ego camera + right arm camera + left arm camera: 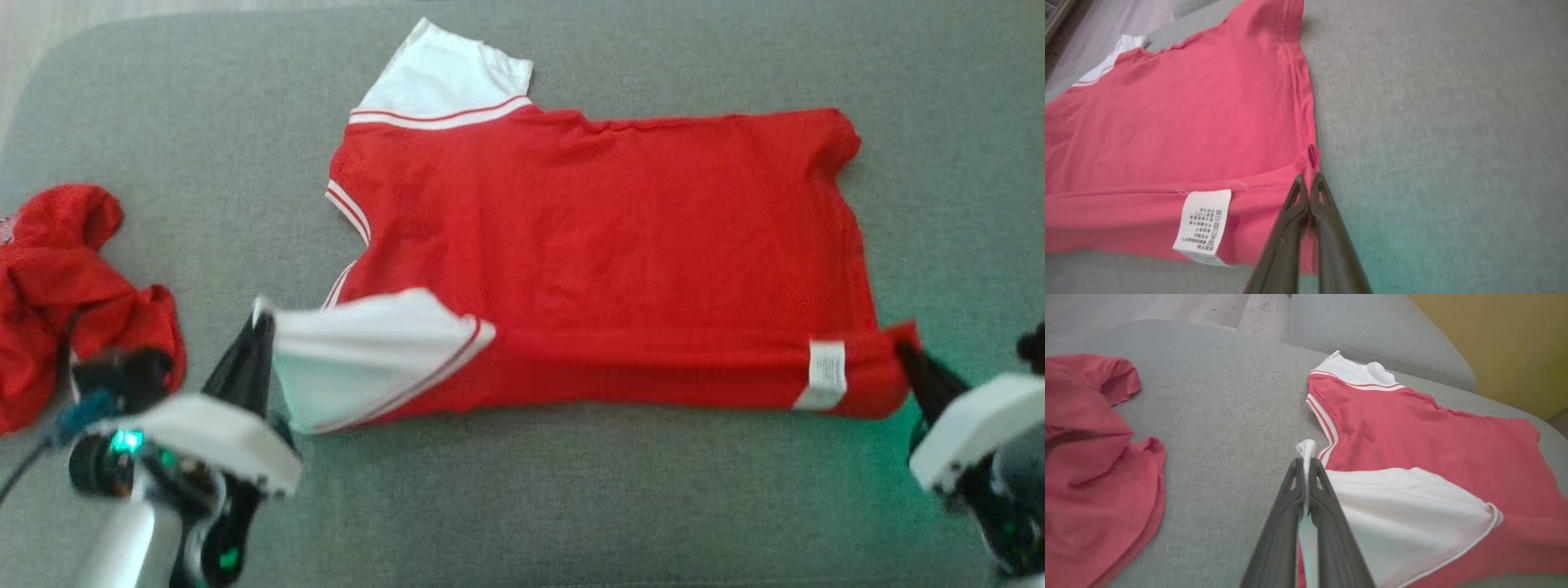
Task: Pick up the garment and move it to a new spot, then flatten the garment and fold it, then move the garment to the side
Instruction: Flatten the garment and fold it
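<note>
The garment (604,245) is a red T-shirt with white sleeves, spread inside out across the grey cushion, a white care label (826,369) near its hem. My left gripper (260,325) is shut on the tip of the near white sleeve (1404,514), lifting it over the red body. In the left wrist view, white fabric pokes out between the fingertips of that gripper (1306,461). My right gripper (902,347) is shut on the near hem corner of the garment (1167,134), its fingertips (1309,177) pinching a red fold.
A second red garment (73,286) lies crumpled at the left of the cushion (571,490), close to my left arm. Wooden floor (1167,308) and another grey cushion (1372,330) lie beyond, with a yellow wall (1502,335) behind.
</note>
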